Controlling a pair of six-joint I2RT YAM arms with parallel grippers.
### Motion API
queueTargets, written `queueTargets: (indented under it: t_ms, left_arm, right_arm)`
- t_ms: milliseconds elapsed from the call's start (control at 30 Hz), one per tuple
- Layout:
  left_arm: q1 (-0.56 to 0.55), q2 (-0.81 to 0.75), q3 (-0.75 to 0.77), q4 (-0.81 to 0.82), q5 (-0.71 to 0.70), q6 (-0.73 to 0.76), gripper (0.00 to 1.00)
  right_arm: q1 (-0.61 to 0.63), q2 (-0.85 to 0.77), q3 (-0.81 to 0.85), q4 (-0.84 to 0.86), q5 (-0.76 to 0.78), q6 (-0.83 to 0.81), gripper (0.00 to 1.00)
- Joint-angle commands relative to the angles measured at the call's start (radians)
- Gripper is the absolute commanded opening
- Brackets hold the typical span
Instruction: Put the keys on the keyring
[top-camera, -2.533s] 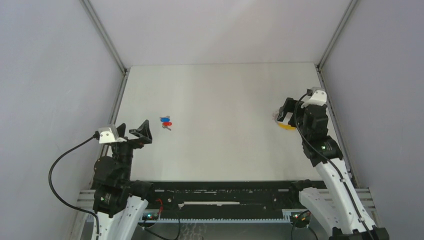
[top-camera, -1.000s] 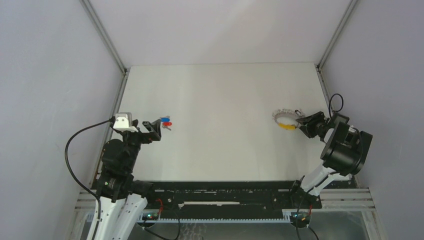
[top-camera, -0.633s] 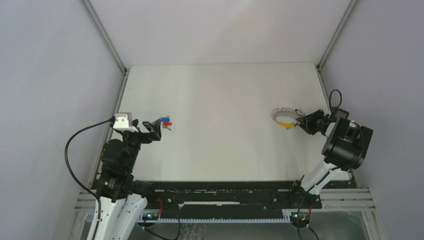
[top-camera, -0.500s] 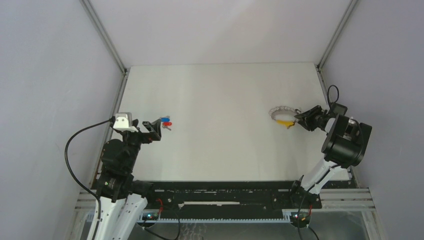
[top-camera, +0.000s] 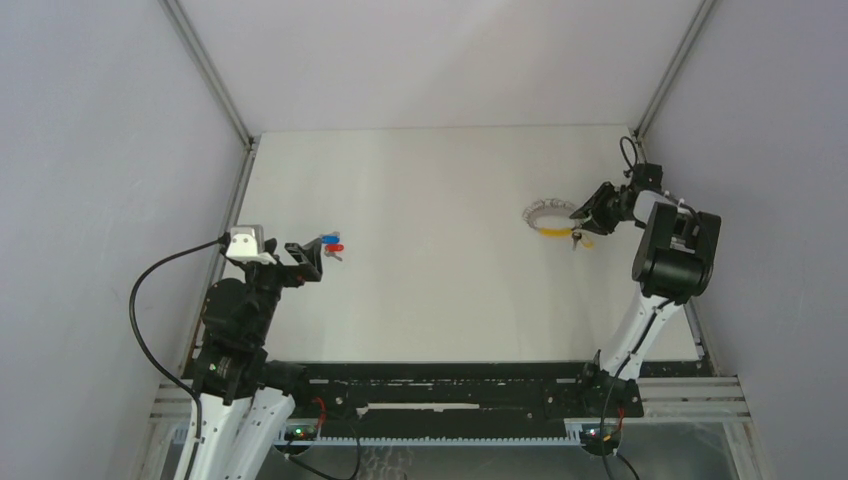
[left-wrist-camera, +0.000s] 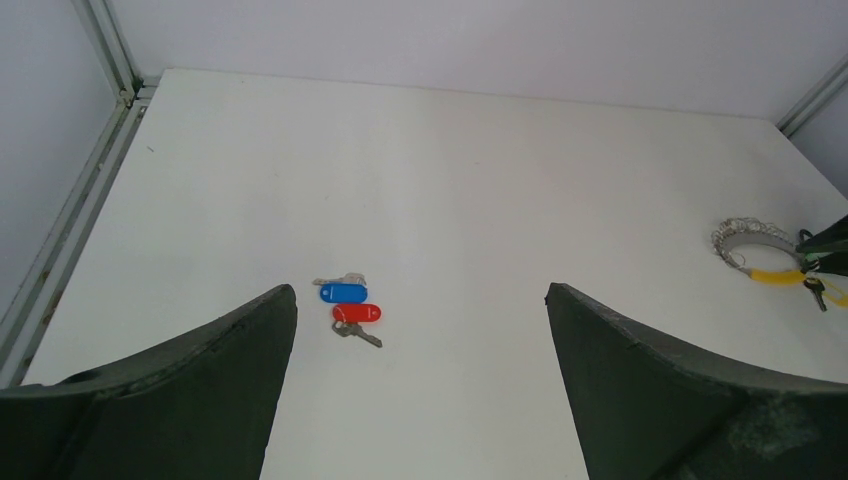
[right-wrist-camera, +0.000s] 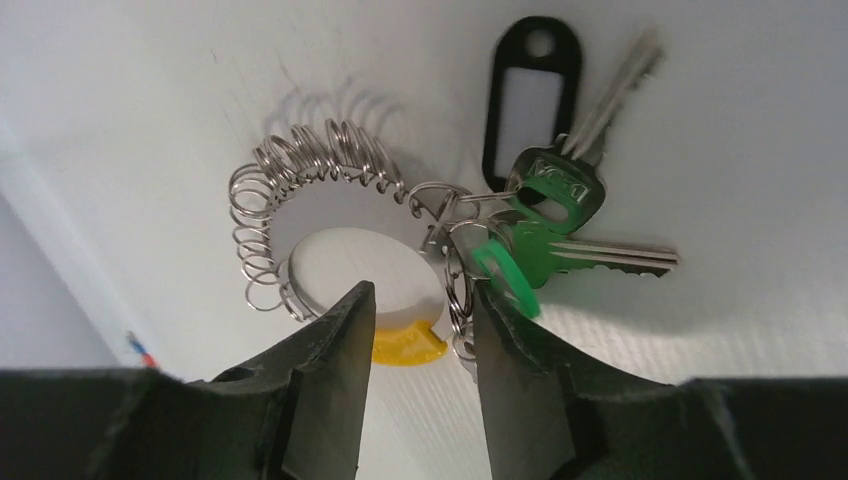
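The blue-headed key (left-wrist-camera: 343, 292) and red-headed key (left-wrist-camera: 357, 312) lay side by side on the left of the table (top-camera: 430, 180), long axes crosswise. The blue one's blade pointed left, the red one's near-right. They lay ahead of the wide-open, empty left end effector (left-wrist-camera: 420, 290). Far right, the right end effector (right-wrist-camera: 420, 292) straddled the yellow tab of the keyring (right-wrist-camera: 405, 348), jaws narrowly parted; whether it gripped was unclear.

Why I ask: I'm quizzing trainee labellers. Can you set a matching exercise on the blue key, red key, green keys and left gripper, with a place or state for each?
1 blue key
2 red key
3 green keys
4 left gripper

a open wide
b on the keyring
c loose, nearer the left gripper
d loose, farther from the left gripper

Pairs: 1-d, 2-c, 3-b, 4-a
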Motion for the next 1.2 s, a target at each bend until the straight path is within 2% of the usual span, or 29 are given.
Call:
queueTargets:
  t_ms: [0, 100, 167, 267, 367, 400, 600, 733, 900, 1033, 1167]
  left_arm:
    - [0.009, -0.012, 0.018, 0.03, 0.019, 0.015, 1.0]
    - [0.009, -0.019, 0.016, 0.03, 0.023, 0.014, 1.0]
    - [0.008, -0.022, 0.016, 0.031, 0.028, 0.014, 1.0]
    - [0.01, -0.028, 0.016, 0.03, 0.034, 0.01, 1.0]
    - [0.009, -0.038, 0.015, 0.03, 0.039, 0.007, 1.0]
    - [0.009, -0.041, 0.013, 0.031, 0.041, 0.003, 1.0]
    - [0.009, -0.06, 0.009, 0.031, 0.083, -0.031, 1.0]
    - [0.009, -0.038, 0.01, 0.029, 0.143, -0.092, 1.0]
    - [0.007, 0.03, -0.006, 0.036, 0.275, -0.169, 1.0]
    - [-0.014, 0.086, -0.078, 0.128, 0.376, -0.273, 1.0]
    - [-0.089, 0.11, -0.173, 0.278, 0.353, -0.361, 1.0]
  right_arm:
    - [0.077, 0.015, 0.093, -0.18, 0.163, -0.132, 0.42]
    - [0.139, 0.052, 0.17, -0.275, 0.276, -0.193, 0.41]
    - [0.192, 0.081, 0.218, -0.347, 0.364, -0.234, 0.36]
    - [0.273, 0.114, 0.262, -0.423, 0.481, -0.278, 0.22]
    - [0.324, 0.123, 0.271, -0.444, 0.515, -0.29, 0.03]
    - [0.34, 0.116, 0.268, -0.446, 0.521, -0.292, 0.0]
    - [0.446, -0.043, 0.186, -0.4, 0.533, -0.327, 0.0]
    - [0.568, -0.144, 0.15, -0.39, 0.545, -0.394, 0.0]
    - [0.712, -0.245, 0.085, -0.329, 0.549, -0.463, 0.0]
    - [0.81, -0.331, 0.031, -0.242, 0.543, -0.519, 0.0]
    - [0.867, -0.409, -0.039, -0.148, 0.523, -0.559, 0.0]
